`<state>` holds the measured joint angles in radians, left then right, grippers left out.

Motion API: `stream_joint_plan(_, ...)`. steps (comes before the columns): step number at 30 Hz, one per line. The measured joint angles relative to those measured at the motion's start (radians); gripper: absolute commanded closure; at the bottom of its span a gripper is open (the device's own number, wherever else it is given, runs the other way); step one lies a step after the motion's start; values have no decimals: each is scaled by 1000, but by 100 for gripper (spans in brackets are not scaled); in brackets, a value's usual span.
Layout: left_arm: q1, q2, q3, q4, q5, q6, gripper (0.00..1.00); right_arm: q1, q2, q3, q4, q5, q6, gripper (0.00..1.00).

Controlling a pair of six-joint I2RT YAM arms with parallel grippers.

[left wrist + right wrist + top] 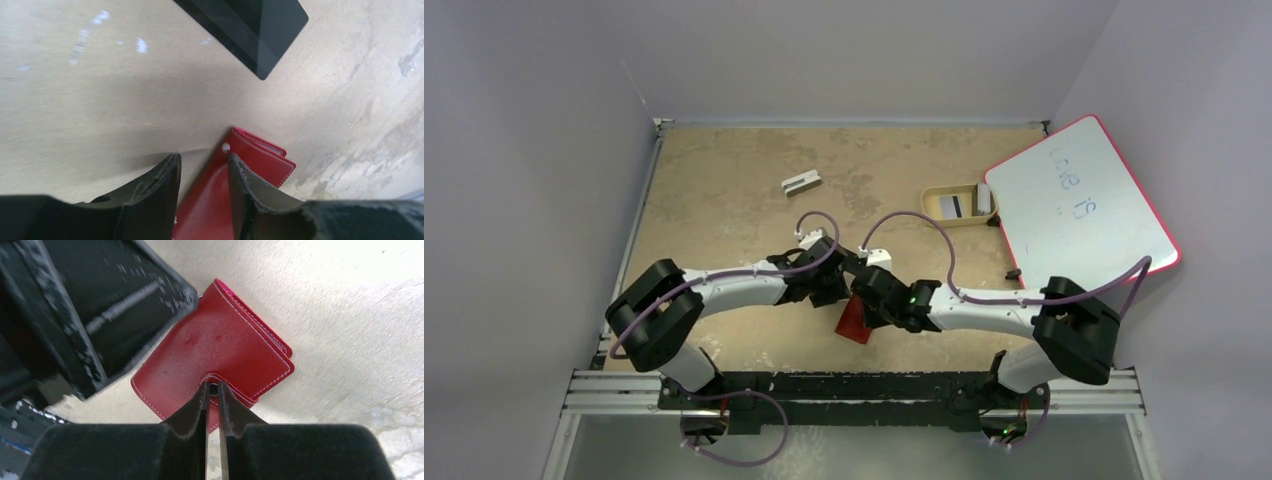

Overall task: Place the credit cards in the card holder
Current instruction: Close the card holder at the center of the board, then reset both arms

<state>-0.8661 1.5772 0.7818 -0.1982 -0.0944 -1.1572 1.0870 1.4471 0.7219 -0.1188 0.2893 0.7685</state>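
Right gripper (213,390) shut at the snap strap of the holder (220,350) — its red body lies just ahead of the fingertips. Left gripper (203,160) straddles a red flap — cannot tell whether it grips. Black card (250,30) lies beyond it.

The card holder (215,355) looks like red leather, smooth with a soft shine and pale stitching. The table (75,100) is a matt, pale brown board with blotchy, worn patches. The black card (250,30) is glossy and smooth. The fingers (190,415) of the right gripper (213,386) are matt black and slightly grainy.
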Motion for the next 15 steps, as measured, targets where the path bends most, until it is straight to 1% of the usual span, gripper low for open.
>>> stream_joint_plan(1,0,-10,9,-32,-18,8,55,4,2,16,-31,-12,-1,80)
stream_joint_plan(2,1,-25,18,-67,-37,18,49,7,4,33,-61,-18,-3,75)
stream_joint_plan(4,1,-72,50,-147,-76,41,43,8,3,66,-110,-19,-10,65)
stream_joint_plan(6,2,-129,102,-226,-119,67,39,0,-13,114,-147,-18,-26,56)
stream_joint_plan(7,2,-156,129,-257,-137,78,38,-5,-27,131,-154,-17,-31,49)
stream_joint_plan(8,2,-189,163,-297,-161,98,37,-14,-48,152,-162,-15,-40,41)
stream_joint_plan(10,2,-260,233,-369,-208,132,36,-39,-102,183,-172,-8,-60,19)
stream_joint_plan(12,2,-336,301,-427,-253,171,35,-77,-166,221,-187,3,-89,6)
stream_joint_plan(13,2,-367,325,-447,-269,185,34,-99,-197,241,-192,9,-104,1)
stream_joint_plan(15,2,-453,389,-508,-317,228,33,-138,-260,275,-203,23,-126,1)
